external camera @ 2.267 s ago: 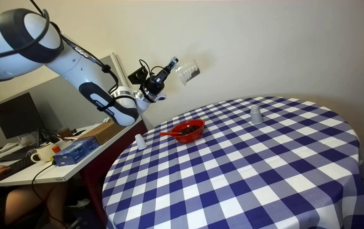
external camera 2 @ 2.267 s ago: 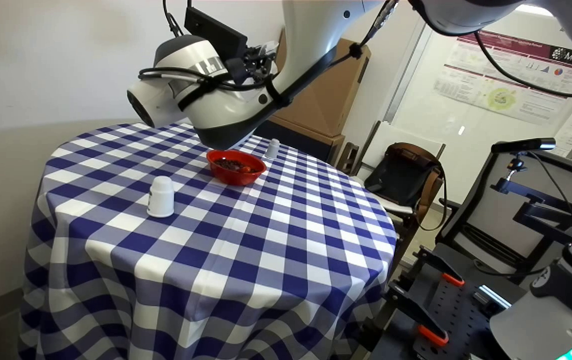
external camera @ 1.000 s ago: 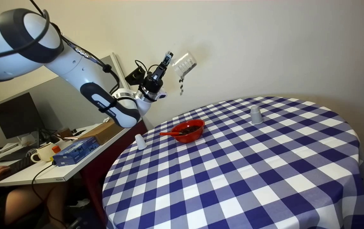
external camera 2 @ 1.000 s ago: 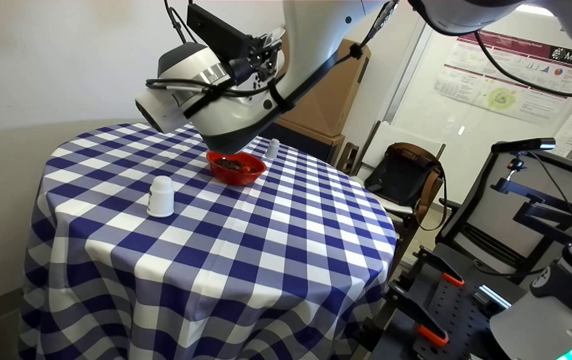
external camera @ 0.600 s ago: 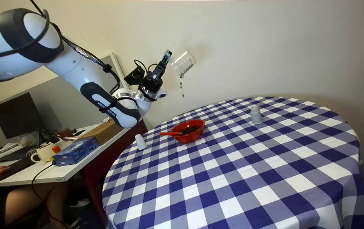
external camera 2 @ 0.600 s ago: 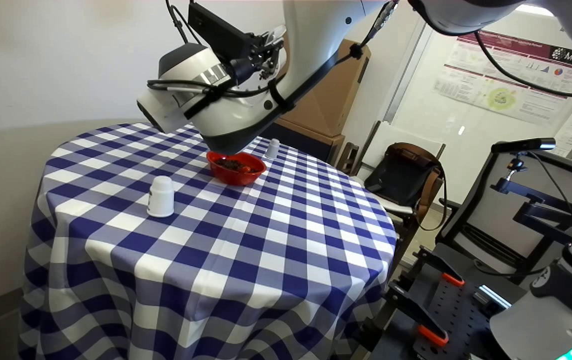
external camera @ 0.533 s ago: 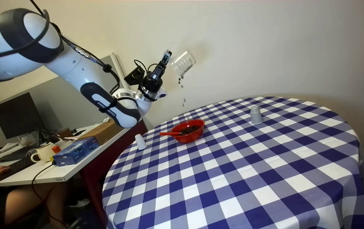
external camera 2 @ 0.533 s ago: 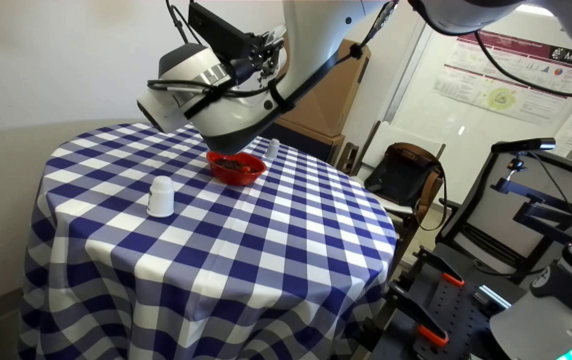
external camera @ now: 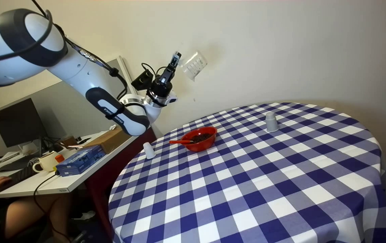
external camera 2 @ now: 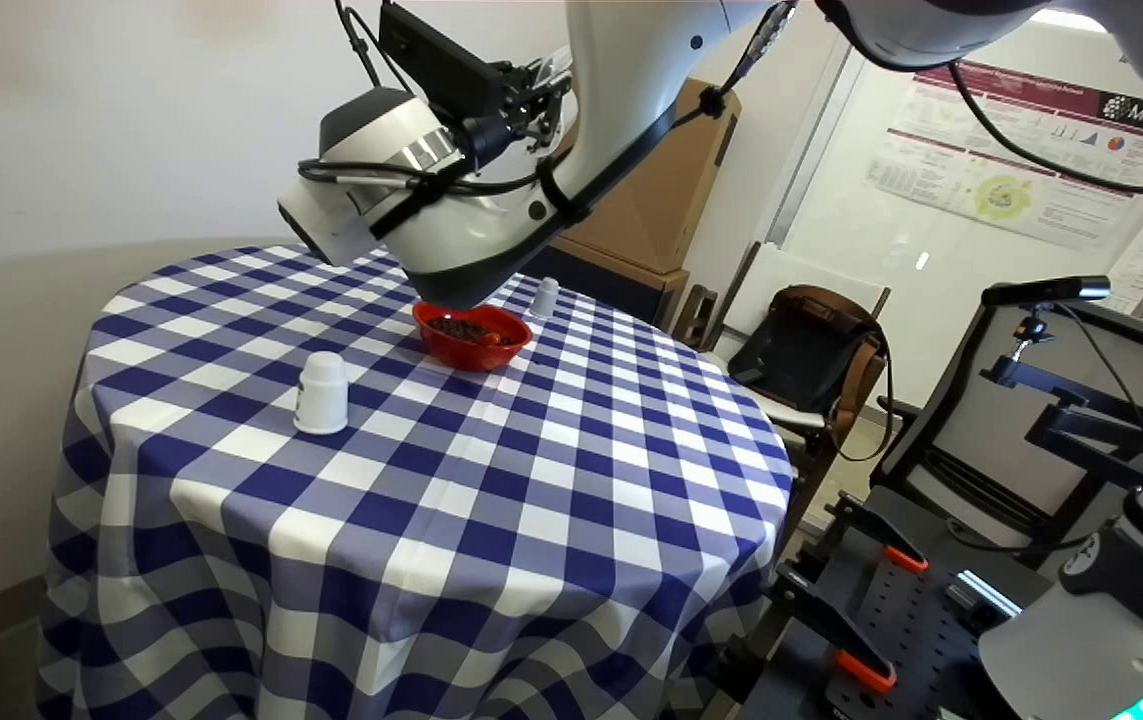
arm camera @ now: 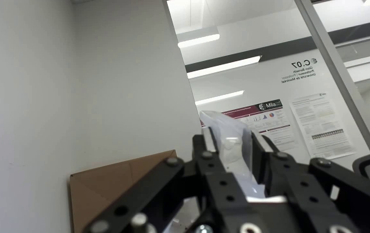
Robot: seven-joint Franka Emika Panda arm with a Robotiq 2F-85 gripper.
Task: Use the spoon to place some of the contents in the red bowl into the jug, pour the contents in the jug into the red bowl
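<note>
The clear jug [external camera: 194, 65] hangs high above the table, tilted with its spout pointing down. My gripper [external camera: 176, 58] is shut on its clear handle [arm camera: 233, 152], which shows between the fingers in the wrist view. Almost no dark pieces show inside the jug. One small blurred piece [external camera: 194, 100] is in the air below the spout. The red bowl [external camera: 200, 147] stands on the table below, and also shows in an exterior view [external camera 2: 466, 354]. It holds dark brown pieces [external camera: 202, 137]. The red spoon [external camera: 178, 142] rests in it, its handle over the rim.
The round table has a checked cloth [external camera: 247, 189]. White upturned cups stand beyond the bowl [external camera: 272, 123] and near the desk side [external camera: 149, 151]. A wall [external camera: 280, 50] is behind the table. A desk with a blue box [external camera: 81, 161] stands beside it. A dark speck [external camera: 218, 151] lies near the bowl.
The gripper has tipped the jug further and raised it slightly. Dark pieces fell from the spout toward the red bowl; now only one is in the air and the jug looks nearly empty.
</note>
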